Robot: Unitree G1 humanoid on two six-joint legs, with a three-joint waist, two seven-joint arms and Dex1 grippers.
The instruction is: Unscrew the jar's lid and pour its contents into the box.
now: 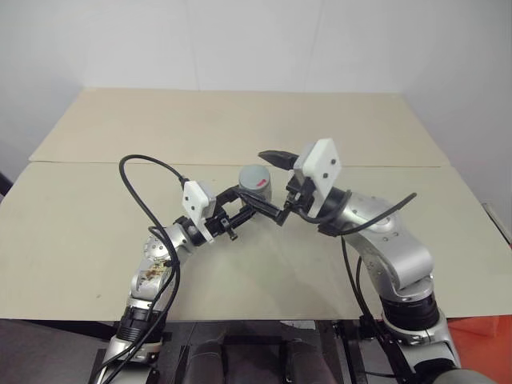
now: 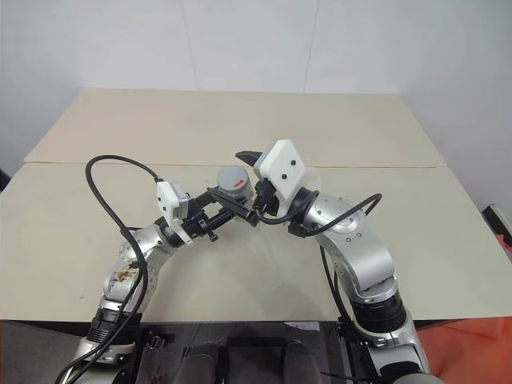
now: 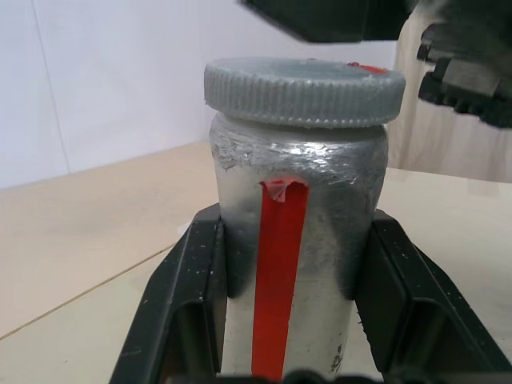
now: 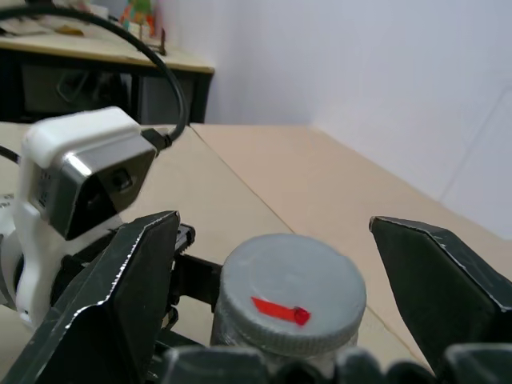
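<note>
One jar (image 3: 296, 240) in play, and it is sitting upright between the two black fingers (image 3: 188, 304) of the left gripper (image 1: 254, 206), which is clamping it tight on both sides of its silvery body, above the table (image 1: 96, 232) near the middle of the scene. One lid (image 4: 292, 304) is riding on top of it, grey, ridged around the edge, and looking fully seated on the jar's neck. One small red mark is showing on the flat top of that lid, a short dash ending in a dot. One red strip is running straight down the side of the jar, its upper end curling a little where it meets the shoulder. No letters or brand name can be made out on the strip, the lid or the metal.

Two grippers are working here. The right gripper (image 4: 272, 264) is standing with its jaws spread wide, one finger (image 4: 120, 288) on each side of the lid and a clear gap either way, gripping nothing. From the head camera it is sitting just beside the jar's top, its upper finger reaching over the lid.

One table seam is running across behind the arms. The contents are hidden under the lid.
</note>
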